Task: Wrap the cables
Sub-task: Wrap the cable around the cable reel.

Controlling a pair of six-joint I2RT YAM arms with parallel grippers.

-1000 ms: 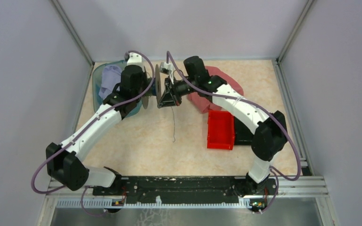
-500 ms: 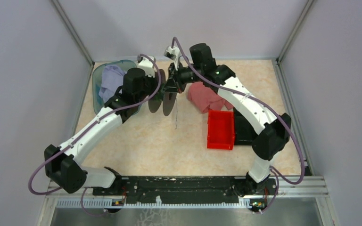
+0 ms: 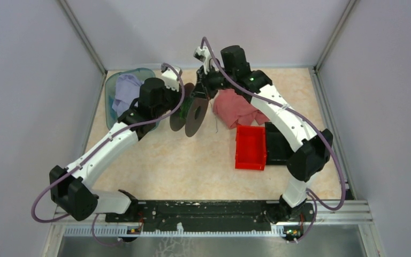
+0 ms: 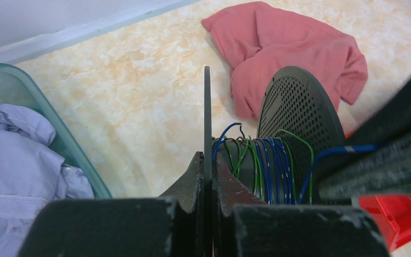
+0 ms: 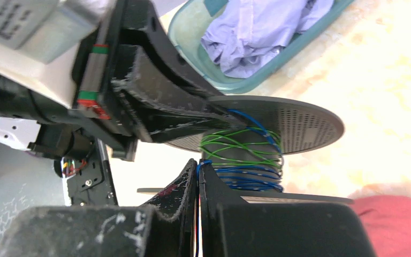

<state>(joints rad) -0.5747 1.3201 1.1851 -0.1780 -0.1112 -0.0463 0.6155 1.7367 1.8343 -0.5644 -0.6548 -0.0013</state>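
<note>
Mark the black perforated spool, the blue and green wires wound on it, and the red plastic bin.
Black perforated spool (image 3: 198, 122), top external view, face of its near disc.
Blue and green wires (image 5: 241, 155), right wrist view, windings on the core.
Red plastic bin (image 3: 250, 145), top external view, its inner floor.

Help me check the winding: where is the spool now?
Top view: the spool is at the far middle of the table, between the teal basket and pink cloth, one flange clamped in the left gripper.
</note>
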